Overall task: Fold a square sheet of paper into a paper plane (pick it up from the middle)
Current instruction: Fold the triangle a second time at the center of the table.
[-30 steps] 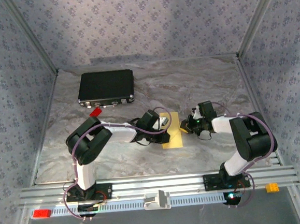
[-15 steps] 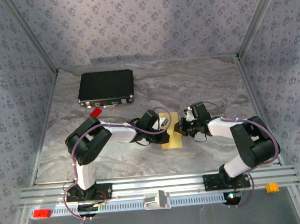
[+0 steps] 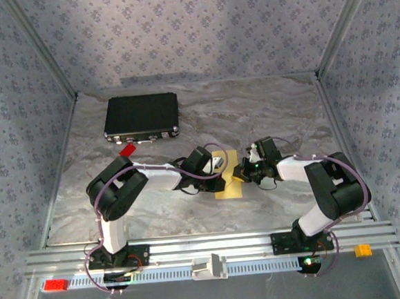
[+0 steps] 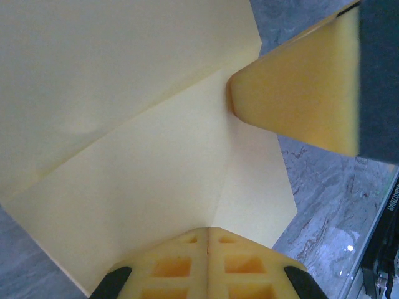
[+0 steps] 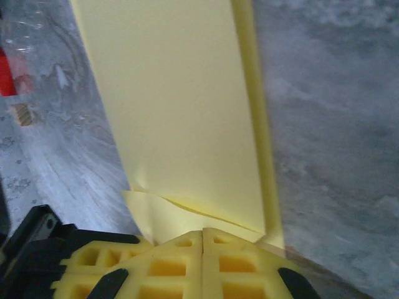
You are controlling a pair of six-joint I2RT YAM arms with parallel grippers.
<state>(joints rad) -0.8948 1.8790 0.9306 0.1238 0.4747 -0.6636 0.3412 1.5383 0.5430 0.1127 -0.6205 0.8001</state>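
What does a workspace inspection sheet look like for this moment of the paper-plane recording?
Surface: grey marbled tabletop, no spills seen.
Job's things: pale-yellow paper, partly folded, lying between the arms; creases show in the left wrist view.
Clutter: black case far left; small red brick in front of it; red block and orange block at the near edge.
Grippers: left gripper and right gripper, jaws shut, tips on the paper.
Cables: lilac cables loop along both arms.
Surroundings: patterned walls; aluminium rail.
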